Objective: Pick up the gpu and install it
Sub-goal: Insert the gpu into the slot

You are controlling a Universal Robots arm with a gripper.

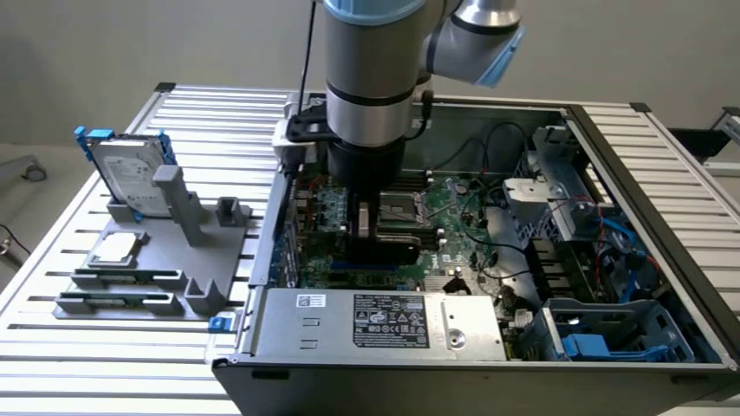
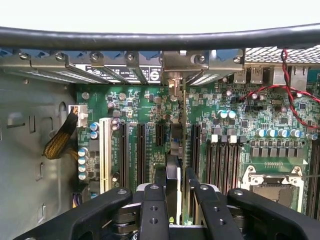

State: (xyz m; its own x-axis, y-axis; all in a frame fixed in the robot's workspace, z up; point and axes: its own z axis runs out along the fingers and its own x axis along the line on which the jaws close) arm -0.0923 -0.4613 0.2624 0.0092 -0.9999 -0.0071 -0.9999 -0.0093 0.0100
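Observation:
The gpu shows edge-on in the wrist view, standing upright over the motherboard between the long black expansion slots. Its silver end bracket meets the rear slot openings of the case. My gripper is shut on the card, one black finger on each face. In the exterior view the gripper is down inside the open computer case, low over the board and next to the CPU socket.
Outside the case a grey fixture holds the silver hard drive with blue rails and the square CPU chip. The power supply fills the left half of the case's near side. Red wires and RAM slots lie beside the card.

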